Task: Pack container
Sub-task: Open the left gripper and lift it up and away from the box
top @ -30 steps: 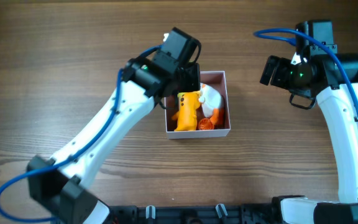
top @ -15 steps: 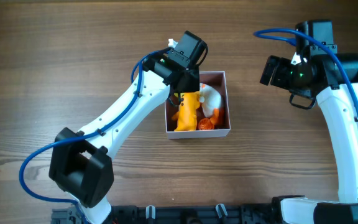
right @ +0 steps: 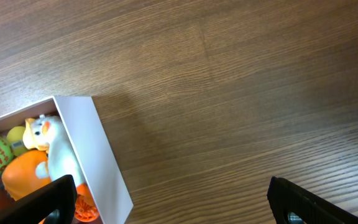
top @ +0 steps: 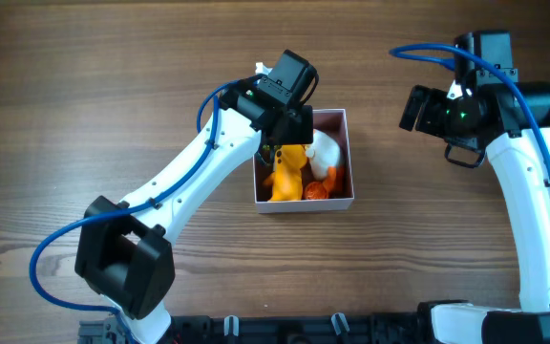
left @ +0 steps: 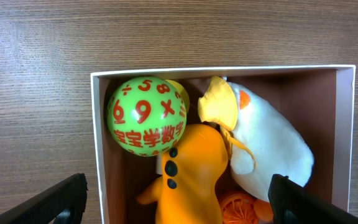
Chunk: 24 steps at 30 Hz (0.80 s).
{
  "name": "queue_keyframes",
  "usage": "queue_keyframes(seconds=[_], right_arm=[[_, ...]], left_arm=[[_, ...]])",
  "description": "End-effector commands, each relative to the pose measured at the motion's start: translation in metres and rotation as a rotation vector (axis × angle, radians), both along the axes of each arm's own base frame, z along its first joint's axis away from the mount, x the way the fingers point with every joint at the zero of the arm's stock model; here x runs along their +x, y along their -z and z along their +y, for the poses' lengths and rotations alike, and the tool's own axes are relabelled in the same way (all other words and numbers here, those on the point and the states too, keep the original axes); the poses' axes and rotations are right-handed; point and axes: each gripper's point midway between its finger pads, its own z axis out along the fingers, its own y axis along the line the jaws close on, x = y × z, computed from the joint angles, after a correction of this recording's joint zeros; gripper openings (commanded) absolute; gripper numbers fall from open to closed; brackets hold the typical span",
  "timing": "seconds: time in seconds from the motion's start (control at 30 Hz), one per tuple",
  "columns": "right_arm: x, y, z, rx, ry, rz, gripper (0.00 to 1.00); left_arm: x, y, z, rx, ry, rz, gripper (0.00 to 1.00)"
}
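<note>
The container (top: 352, 162), a white-walled square box, sits mid-table. In the left wrist view its wall (left: 96, 143) frames a green ball with red numbers (left: 145, 115) in one corner, an orange toy (left: 191, 168), a white duck toy (left: 269, 140) and a small orange wheel (left: 238, 208). My left gripper (left: 178, 202) hangs open above the box, its fingers wide apart and holding nothing. From overhead the left wrist (top: 285, 91) covers the box's back-left corner. My right gripper (top: 414, 108) stands open over bare table to the right of the box, also empty.
The right wrist view shows the container's white side wall (right: 101, 155) at lower left and wood-grain tabletop (right: 241, 93) everywhere else. The right arm's base (top: 542, 287) runs down the right edge of the overhead view.
The left arm has swung further over the container's back-left corner and its jaws have spread wide. The right arm has not moved.
</note>
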Motion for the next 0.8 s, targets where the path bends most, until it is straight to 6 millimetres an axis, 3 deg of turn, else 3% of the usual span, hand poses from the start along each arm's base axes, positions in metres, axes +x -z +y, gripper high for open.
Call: queue_keyframes(seconds=[0.0,0.2,0.3,0.4,0.47,0.63,0.77], right_arm=[[0.001,-0.003,-0.003,-0.017,0.003,-0.012,1.00],[0.001,-0.003,-0.003,-0.017,0.003,-0.012,1.00],[0.001,-0.003,-0.003,-0.017,0.003,-0.012,1.00],[0.001,-0.003,-0.003,-0.017,0.003,-0.012,1.00],[0.001,-0.003,-0.003,-0.017,0.003,-0.012,1.00],[0.001,-0.003,-0.003,-0.017,0.002,-0.012,1.00],[0.001,-0.003,-0.003,-0.017,0.003,-0.012,1.00]], left_arm=[[0.004,-0.001,0.002,0.019,-0.005,-0.017,0.93],[0.014,-0.009,0.020,0.087,-0.051,-0.082,0.90],[0.024,-0.018,0.041,0.078,-0.108,-0.098,0.90],[0.039,-0.018,0.079,0.090,-0.201,-0.089,0.91],[0.049,-0.018,0.114,0.098,-0.283,-0.077,1.00],[0.065,-0.017,0.201,0.107,-0.488,-0.065,1.00],[0.063,-0.015,0.238,0.103,-0.574,-0.039,1.00]])
